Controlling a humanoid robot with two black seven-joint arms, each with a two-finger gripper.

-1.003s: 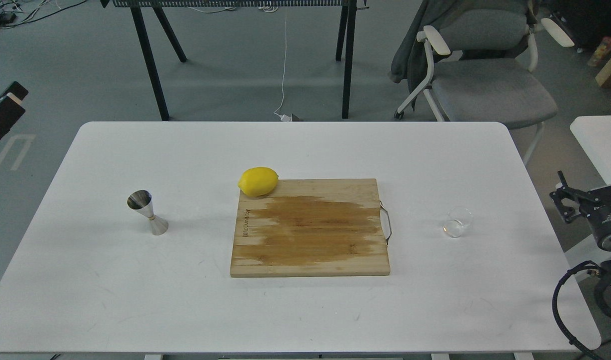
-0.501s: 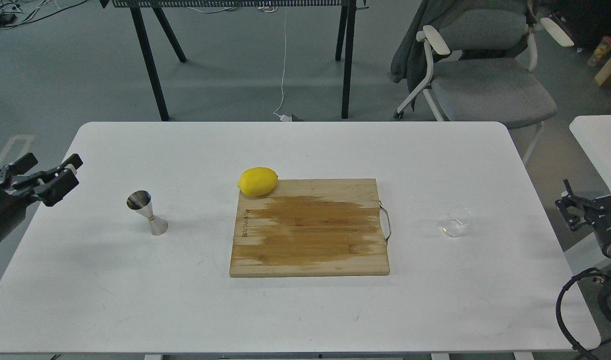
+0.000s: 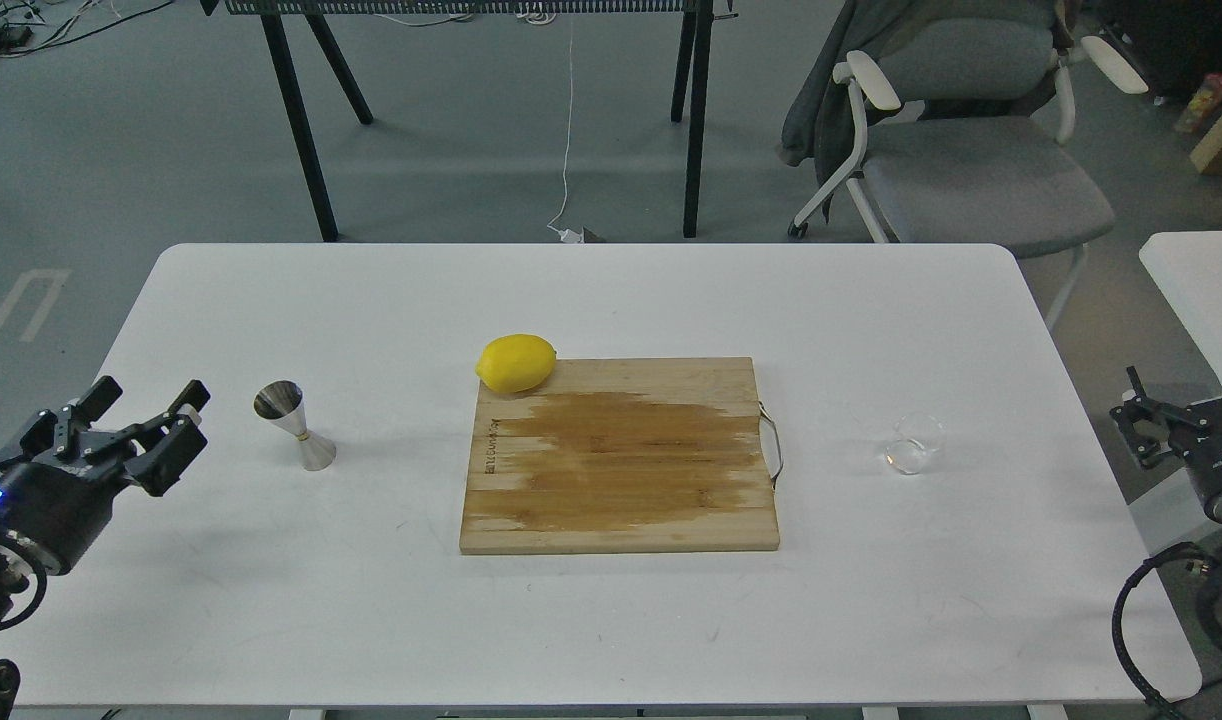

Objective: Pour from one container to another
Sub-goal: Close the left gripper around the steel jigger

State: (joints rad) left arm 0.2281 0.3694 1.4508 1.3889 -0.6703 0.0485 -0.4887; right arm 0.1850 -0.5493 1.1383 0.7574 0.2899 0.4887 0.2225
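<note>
- Table [image 3: 591,300]: white. Cutting board [image 3: 621,455] at centre; burned-in text along its 9 o'clock edge is too small for me to read.
- Left gripper [image 3: 143,410]: fingers spread, holding nothing, at 9 o'clock of the jigger.
- Right gripper [image 3: 1141,425]: off the table edge at 3 o'clock, opening unclear.
- Lemon [image 3: 516,363]: on the board's 11 o'clock corner.
- Jigger [image 3: 294,424]: upright, axis vertical, 9 o'clock of the board.
- Glass cup [image 3: 915,444]: upright, mouth up, 3 o'clock of the board.

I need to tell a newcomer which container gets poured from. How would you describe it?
Start at the wooden cutting board mid-table. Left of it stands a small, shiny steel hourglass jigger, alone on the white table. Unlike the clear, colourless glass cup right of the board, it is not transparent.
</note>
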